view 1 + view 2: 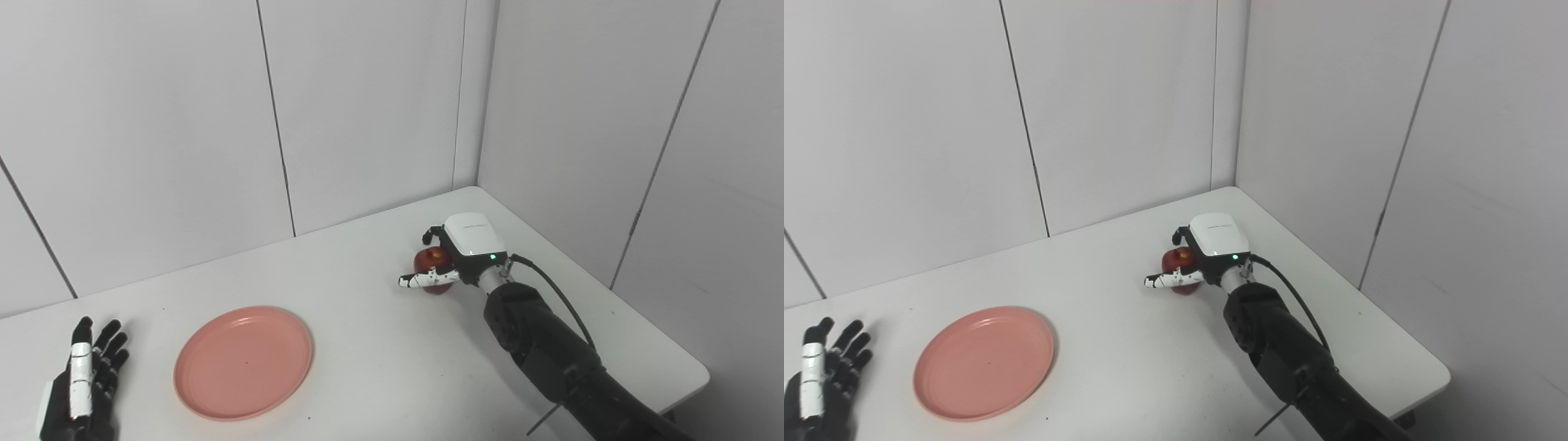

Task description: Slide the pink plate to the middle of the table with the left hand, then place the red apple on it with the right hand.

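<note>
The pink plate (244, 362) lies empty on the white table (373, 355), left of centre and near the front edge. My left hand (82, 380) rests flat at the far left, fingers spread and open, a short gap from the plate's rim. The red apple (432, 260) sits on the table towards the back right. My right hand (468, 244) wraps it: the fingers curl round its far side and the thumb lies across its front. The apple's right side is hidden by the hand.
Grey wall panels close off the back and right of the table, meeting in a corner behind the apple. The table's right edge (674, 343) runs close beside my right arm. A black cable (557, 294) loops off the right wrist.
</note>
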Robot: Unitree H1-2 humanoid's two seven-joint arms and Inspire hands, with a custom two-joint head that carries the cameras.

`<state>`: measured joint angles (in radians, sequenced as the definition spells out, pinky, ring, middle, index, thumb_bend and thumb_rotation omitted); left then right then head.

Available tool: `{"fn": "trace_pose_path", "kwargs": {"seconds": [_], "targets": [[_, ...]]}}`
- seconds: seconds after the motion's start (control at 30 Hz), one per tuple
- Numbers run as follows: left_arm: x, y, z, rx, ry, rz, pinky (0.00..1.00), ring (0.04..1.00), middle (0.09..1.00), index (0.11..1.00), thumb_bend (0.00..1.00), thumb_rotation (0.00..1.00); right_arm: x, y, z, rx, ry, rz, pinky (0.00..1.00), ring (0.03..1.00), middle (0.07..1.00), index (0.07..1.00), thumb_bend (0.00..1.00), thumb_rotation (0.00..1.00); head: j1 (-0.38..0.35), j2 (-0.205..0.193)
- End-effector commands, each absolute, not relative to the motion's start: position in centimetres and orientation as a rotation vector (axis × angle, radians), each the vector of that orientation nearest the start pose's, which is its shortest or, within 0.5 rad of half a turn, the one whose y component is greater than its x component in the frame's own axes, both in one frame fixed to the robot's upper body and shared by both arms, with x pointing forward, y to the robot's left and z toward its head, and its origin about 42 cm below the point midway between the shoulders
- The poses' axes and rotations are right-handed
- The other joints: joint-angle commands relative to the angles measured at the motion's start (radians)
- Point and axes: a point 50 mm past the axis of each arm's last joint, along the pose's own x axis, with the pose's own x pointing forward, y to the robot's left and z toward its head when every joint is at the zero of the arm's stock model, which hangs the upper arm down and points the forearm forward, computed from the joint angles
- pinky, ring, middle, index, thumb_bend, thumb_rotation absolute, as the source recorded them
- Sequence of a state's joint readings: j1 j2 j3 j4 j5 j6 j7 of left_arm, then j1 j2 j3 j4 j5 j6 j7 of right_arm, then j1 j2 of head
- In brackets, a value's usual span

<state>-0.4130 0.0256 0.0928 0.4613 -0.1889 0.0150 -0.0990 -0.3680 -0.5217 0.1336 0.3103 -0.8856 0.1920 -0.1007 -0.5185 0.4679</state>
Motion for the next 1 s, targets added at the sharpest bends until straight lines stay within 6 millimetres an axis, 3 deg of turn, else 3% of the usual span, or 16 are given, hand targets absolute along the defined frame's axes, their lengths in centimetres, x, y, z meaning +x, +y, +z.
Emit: {"fn": "trace_pose_path", "kwargs": {"seconds": [0.0,0.1,0.17,0.27,0.37,0.4,0.57,0.73,0.8,0.97], "targets": [[41.40,20.68,10.47,-0.177,0.095,-0.104,0.95,0.930,0.923,1.000,0.72,0.87,40.64,-37.81,18.80,-1.453,0.039,-0.233,0.27,0.352,0.438,0.614,0.76,0.82,0.001,0.001],[41.48,20.74,10.30,-0.178,0.098,-0.102,0.95,0.924,0.917,1.000,0.73,0.87,40.63,-37.89,18.63,-1.457,0.045,-0.227,0.29,0.369,0.456,0.592,0.72,0.81,0.001,0.001],[41.53,20.78,10.21,-0.176,0.096,-0.104,0.95,0.923,0.914,1.000,0.73,0.87,40.71,-37.99,18.43,-1.456,0.046,-0.227,0.26,0.336,0.413,0.528,0.67,0.77,0.001,0.001],[41.59,20.80,10.17,-0.181,0.094,-0.105,0.95,0.921,0.915,1.000,0.72,0.87,40.75,-37.96,18.31,-1.444,0.046,-0.230,0.20,0.258,0.329,0.413,0.58,0.62,0.002,0.003],[41.62,20.79,10.23,-0.180,0.092,-0.108,0.94,0.919,0.916,1.000,0.73,0.87,40.80,-37.96,18.25,-1.434,0.040,-0.232,0.18,0.237,0.310,0.391,0.56,0.54,0.002,0.003],[41.63,20.79,10.25,-0.179,0.091,-0.108,0.94,0.919,0.916,1.000,0.73,0.87,40.82,-37.98,18.22,-1.433,0.039,-0.233,0.19,0.246,0.322,0.416,0.54,0.49,0.002,0.003],[41.72,20.83,10.28,-0.174,0.088,-0.110,0.94,0.919,0.914,1.000,0.73,0.87,40.88,-38.01,18.17,-1.441,0.037,-0.231,0.19,0.255,0.331,0.434,0.50,0.41,0.003,0.004],[41.80,20.77,10.33,-0.178,0.088,-0.111,0.95,0.919,0.912,1.000,0.76,0.86,41.10,-38.24,18.03,-1.446,0.026,-0.236,0.19,0.255,0.329,0.437,0.49,0.40,0.006,0.004],[41.82,20.71,10.40,-0.179,0.087,-0.111,0.94,0.916,0.912,1.000,0.77,0.86,41.17,-38.29,18.07,-1.445,0.018,-0.236,0.17,0.230,0.302,0.391,0.49,0.39,0.007,0.003],[41.77,20.59,10.58,-0.181,0.082,-0.114,0.93,0.913,0.911,1.000,0.76,0.86,41.20,-38.25,18.43,-1.434,0.004,-0.236,0.19,0.257,0.337,0.470,0.49,0.40,0.008,0.002]]}}
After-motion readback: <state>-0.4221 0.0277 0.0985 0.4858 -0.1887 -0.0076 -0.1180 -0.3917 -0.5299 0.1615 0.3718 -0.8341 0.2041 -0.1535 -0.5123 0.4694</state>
